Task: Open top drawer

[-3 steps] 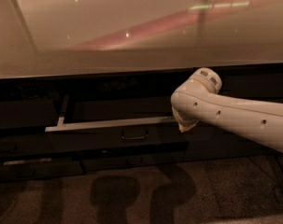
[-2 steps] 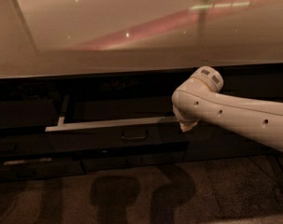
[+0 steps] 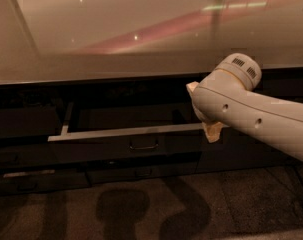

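The top drawer (image 3: 98, 148) stands pulled partway out beneath the glossy countertop (image 3: 141, 29), with its loop handle (image 3: 143, 145) facing you. Your gripper (image 3: 211, 132) sits at the drawer's right end, mostly hidden behind the white arm (image 3: 251, 114), so you cannot tell its state.

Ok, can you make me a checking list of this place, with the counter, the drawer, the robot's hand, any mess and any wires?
Surface: the countertop is pale and shiny, with streaks of reflected light.
Job's things: the top drawer stands partly open, showing its pale top edge and left rail. Its loop handle sits mid-front.
Clutter: nothing seen.
Grippers: the gripper is mostly hidden behind the white arm, by the drawer's right end.
Cables: nothing seen.
Surroundings: a lower drawer front is below, and the speckled floor has shadows on it.
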### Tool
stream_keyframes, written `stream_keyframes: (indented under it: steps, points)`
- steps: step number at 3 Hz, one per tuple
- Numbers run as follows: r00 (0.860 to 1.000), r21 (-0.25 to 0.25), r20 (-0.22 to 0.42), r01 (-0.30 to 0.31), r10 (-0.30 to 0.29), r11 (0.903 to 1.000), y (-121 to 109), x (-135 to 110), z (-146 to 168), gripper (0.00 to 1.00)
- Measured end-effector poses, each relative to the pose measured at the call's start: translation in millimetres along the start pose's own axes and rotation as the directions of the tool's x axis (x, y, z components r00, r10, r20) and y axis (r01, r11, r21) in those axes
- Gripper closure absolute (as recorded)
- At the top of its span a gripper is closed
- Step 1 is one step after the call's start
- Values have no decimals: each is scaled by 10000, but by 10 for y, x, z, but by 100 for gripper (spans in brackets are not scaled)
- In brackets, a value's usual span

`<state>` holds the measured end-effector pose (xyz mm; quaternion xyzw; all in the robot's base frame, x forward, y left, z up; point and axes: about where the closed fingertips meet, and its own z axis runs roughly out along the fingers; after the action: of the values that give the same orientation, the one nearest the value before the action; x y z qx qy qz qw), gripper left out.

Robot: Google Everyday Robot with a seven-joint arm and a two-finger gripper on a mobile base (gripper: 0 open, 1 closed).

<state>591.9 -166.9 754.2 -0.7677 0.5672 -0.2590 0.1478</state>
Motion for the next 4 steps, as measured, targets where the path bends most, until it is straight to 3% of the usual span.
stream_keyframes:
  steps: [1, 2, 4]
  points:
    - [9997, 435, -240, -88, 98, 9990, -80, 68, -276, 0]
    - [9996, 452, -254, -85, 96, 9989, -85, 72, -289, 19]
    - [9996, 453, -254, -84, 96, 9989, -85, 72, -289, 65]
